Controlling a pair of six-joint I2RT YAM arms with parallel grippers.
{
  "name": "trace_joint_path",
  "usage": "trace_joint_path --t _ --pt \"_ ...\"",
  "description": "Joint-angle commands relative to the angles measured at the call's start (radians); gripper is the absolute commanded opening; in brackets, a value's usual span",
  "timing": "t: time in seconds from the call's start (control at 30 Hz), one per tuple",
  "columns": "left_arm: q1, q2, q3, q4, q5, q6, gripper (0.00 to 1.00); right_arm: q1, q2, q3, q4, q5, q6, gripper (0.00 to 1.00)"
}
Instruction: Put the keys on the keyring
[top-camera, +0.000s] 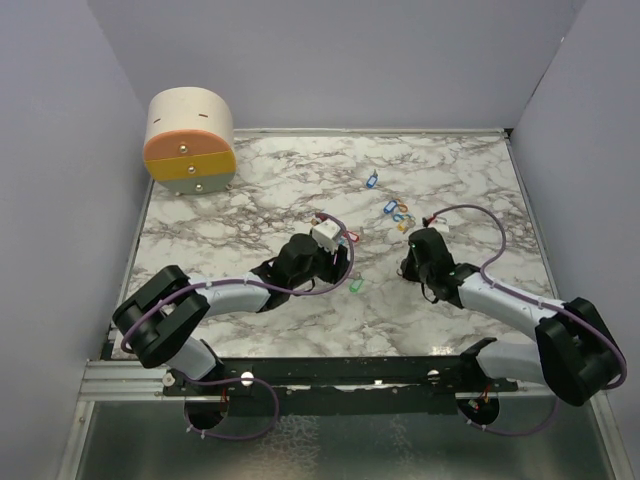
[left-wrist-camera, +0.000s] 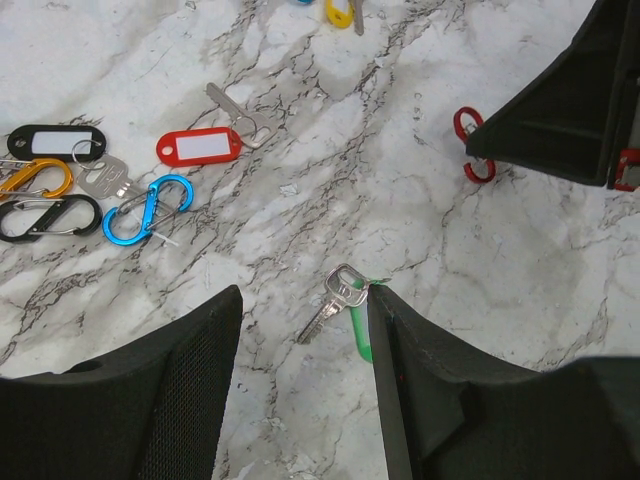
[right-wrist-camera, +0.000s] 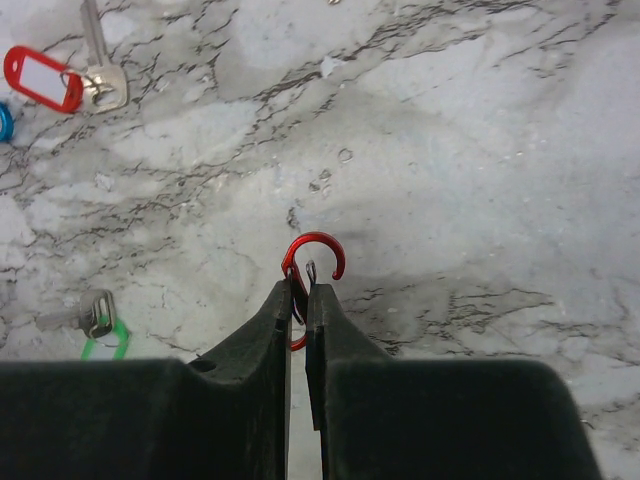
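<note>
My right gripper (right-wrist-camera: 298, 290) is shut on a red S-shaped carabiner, the keyring (right-wrist-camera: 315, 255), holding it just above the marble; its upper hook sticks out past the fingertips. The left wrist view shows this keyring (left-wrist-camera: 470, 145) at upper right. My left gripper (left-wrist-camera: 305, 300) is open and low over the table. A metal key on a green tag (left-wrist-camera: 342, 298) lies on the table beyond its fingers. From above, the green-tagged key (top-camera: 355, 285) lies between the left gripper (top-camera: 345, 275) and right gripper (top-camera: 403, 268). A red-tagged key (left-wrist-camera: 200, 147) lies farther off.
Blue (left-wrist-camera: 148, 208), black (left-wrist-camera: 50, 215) and orange (left-wrist-camera: 35, 178) carabiners and a black tag (left-wrist-camera: 55, 140) lie at the left of the left wrist view. More small tags (top-camera: 398, 212) lie mid-table. A round drawer unit (top-camera: 190, 140) stands at the back left.
</note>
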Motion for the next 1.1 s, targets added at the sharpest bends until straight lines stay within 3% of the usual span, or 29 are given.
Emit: trace_joint_path --t 0.0,0.4,1.07 --pt "-0.002 -0.028 -0.016 0.032 -0.032 -0.024 0.55 0.055 0.039 -0.016 0.129 -0.057 -0.021 0.01" --pt "-0.003 -0.029 -0.025 0.031 -0.058 -0.021 0.55 0.222 0.169 0.039 0.197 -0.037 0.038 0.01" --pt "-0.004 -0.044 -0.038 0.03 -0.067 -0.01 0.55 0.273 0.221 0.093 0.184 -0.022 0.063 0.01"
